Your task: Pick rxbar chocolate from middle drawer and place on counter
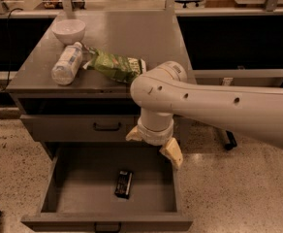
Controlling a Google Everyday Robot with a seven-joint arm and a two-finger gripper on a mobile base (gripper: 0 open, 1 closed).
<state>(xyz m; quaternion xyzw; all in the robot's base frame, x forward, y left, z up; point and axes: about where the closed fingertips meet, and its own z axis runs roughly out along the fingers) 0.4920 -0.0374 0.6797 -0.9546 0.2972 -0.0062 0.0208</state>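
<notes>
The rxbar chocolate (pixel 123 183), a small black bar, lies flat on the floor of the open middle drawer (pixel 49 188), a little right of centre. My gripper (pixel 152 144) hangs above the drawer's back right part, in front of the closed upper drawer. It is above and to the right of the bar and does not touch it. Its two pale fingers (pixel 173 152) are spread apart and hold nothing. The counter (pixel 132 33) is the grey cabinet top behind my arm.
On the counter stand a white bowl (pixel 69 30), a lying plastic bottle (pixel 66 63) and a crinkled green bag (pixel 115 66), the first two on the left half, the bag across the middle. The upper drawer (pixel 73 127) is closed. My large white arm (pixel 219 106) reaches in from the right.
</notes>
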